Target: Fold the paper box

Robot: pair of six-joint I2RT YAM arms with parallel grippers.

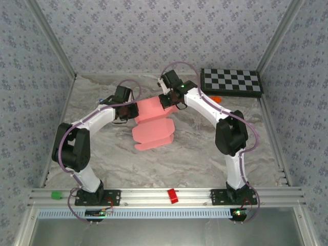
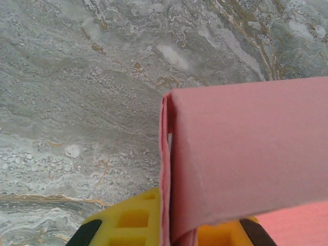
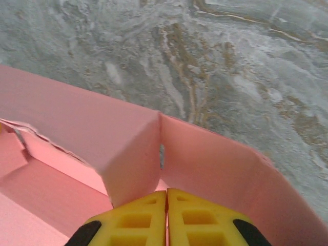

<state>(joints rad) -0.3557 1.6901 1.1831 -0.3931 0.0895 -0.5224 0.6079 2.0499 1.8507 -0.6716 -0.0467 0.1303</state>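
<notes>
The pink paper box (image 1: 154,130) lies partly folded at the middle of the marble table, with its flaps spread toward the near side. My left gripper (image 1: 132,111) is at the box's far left edge. In the left wrist view a raised double wall of the box (image 2: 246,154) is pinched between the yellow fingers (image 2: 128,220); the left gripper (image 2: 171,225) is shut on it. My right gripper (image 1: 169,102) is at the box's far right corner. There its yellow fingers (image 3: 138,220) are pressed together at the foot of an upright corner fold (image 3: 133,148), with a thin pink line between them at the right gripper (image 3: 166,197).
A black-and-white checkerboard (image 1: 230,81) lies at the back right, with a small orange toy (image 1: 215,98) in front of it. A red block (image 1: 172,196) and a green block (image 1: 55,195) sit on the near aluminium rail. Patterned walls close in the table on three sides.
</notes>
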